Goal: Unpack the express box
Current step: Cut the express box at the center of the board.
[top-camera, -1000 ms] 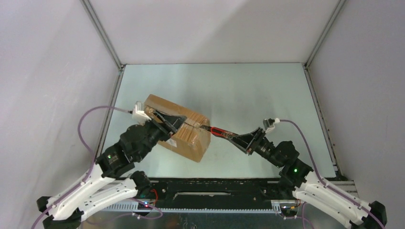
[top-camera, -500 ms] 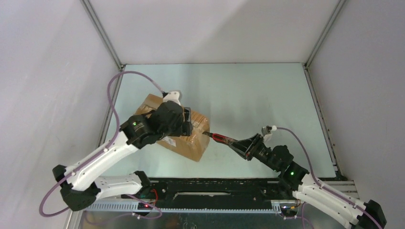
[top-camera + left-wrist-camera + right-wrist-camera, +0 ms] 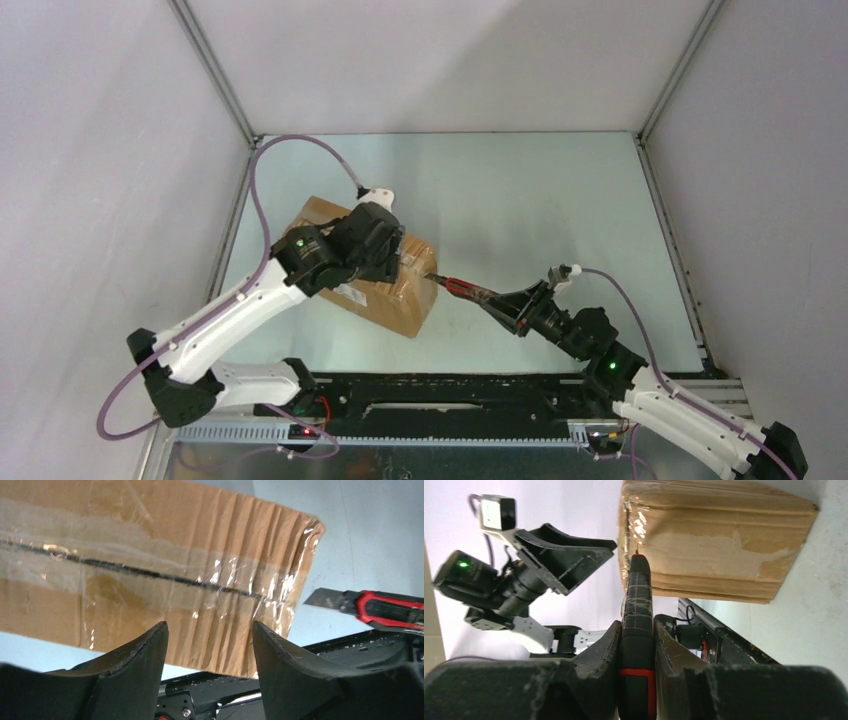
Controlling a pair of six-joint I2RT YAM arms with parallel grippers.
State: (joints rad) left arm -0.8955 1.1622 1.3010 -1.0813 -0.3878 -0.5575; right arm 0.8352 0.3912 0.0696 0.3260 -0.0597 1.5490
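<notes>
The express box (image 3: 398,296) is a brown carton lying slantwise at the table's left. Clear tape covers its flap seam (image 3: 150,572), and a dark line runs along that seam. My left gripper (image 3: 392,258) hovers over the box's top near its right end. It (image 3: 207,630) stands open with nothing between its fingers. My right gripper (image 3: 492,297) is shut on a red and black utility knife (image 3: 460,288). The blade (image 3: 327,600) points at the box's right end, just short of the corner. In the right wrist view the knife (image 3: 638,605) points at the box's taped edge (image 3: 719,545).
A small white label (image 3: 350,294) shows on the box's near side. The black base rail (image 3: 450,395) runs along the table's near edge. Grey walls with metal frame posts (image 3: 215,80) close in the left, back and right.
My left arm has come down a little over the box's top, wrist turned. My right gripper has come down slightly with the knife.
</notes>
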